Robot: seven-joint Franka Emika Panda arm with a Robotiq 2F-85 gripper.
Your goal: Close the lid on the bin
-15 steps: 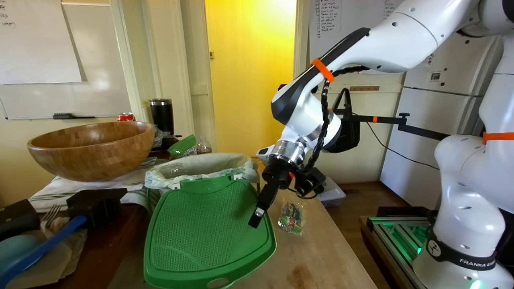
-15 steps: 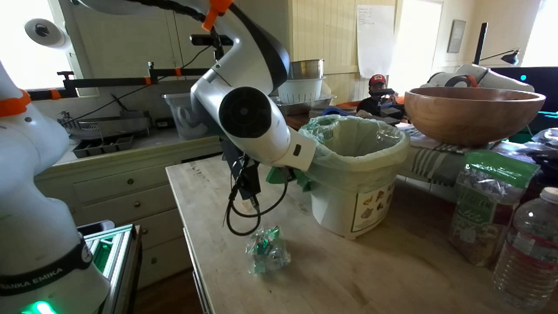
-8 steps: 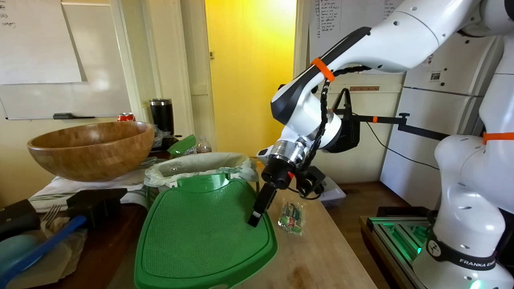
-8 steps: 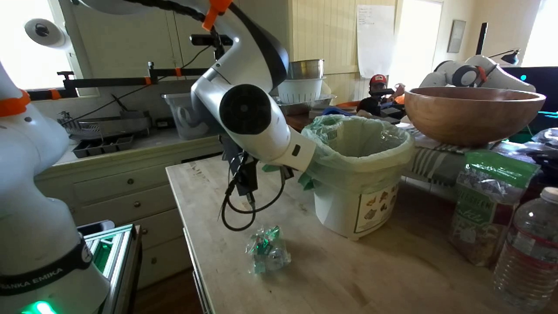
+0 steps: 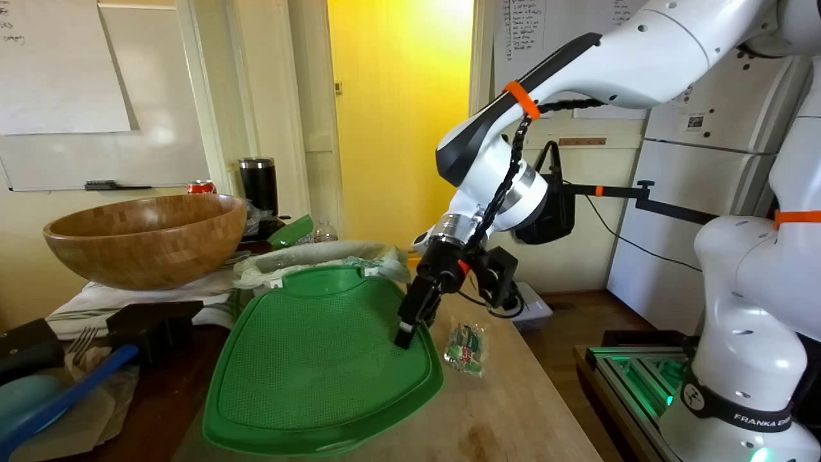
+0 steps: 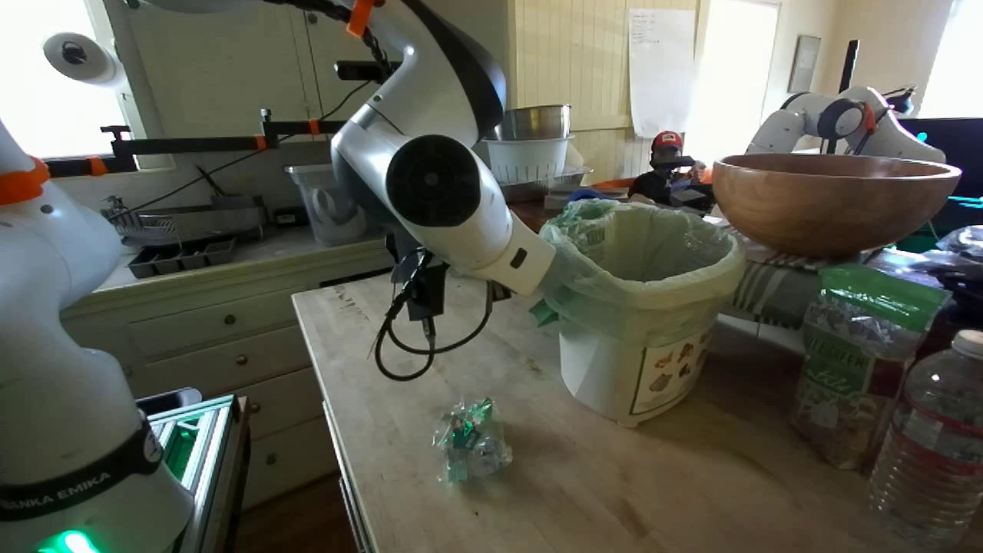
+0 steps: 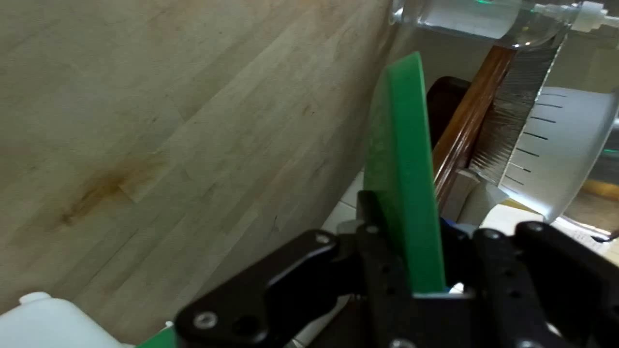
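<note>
The flat green lid [image 5: 314,359] hangs out from the bin toward the camera in an exterior view, its far tab meeting the bin's rim [image 5: 250,273]. In another exterior view the white bin [image 6: 599,369] stands upright on the counter, its mouth uncovered and lined with a crinkled bag; there the arm blocks most of the lid. My gripper [image 5: 404,337] is at the lid's side edge, one finger lying over its face. From the wrist, that green edge runs between both fingers of the gripper [image 7: 411,220], which is shut on it.
A small plastic packet [image 6: 472,442] lies on the counter near the arm. A large wooden bowl [image 5: 144,240] stands beside the bin. A snack bag [image 6: 868,369] and water bottle [image 6: 933,438] stand past it. A blue-handled utensil [image 5: 70,394] lies at the side.
My gripper has gone from open to shut on the lid's edge and risen slightly. The lid has swung up and looks flatter. The bin has shifted a little toward the wooden bowl's side.
</note>
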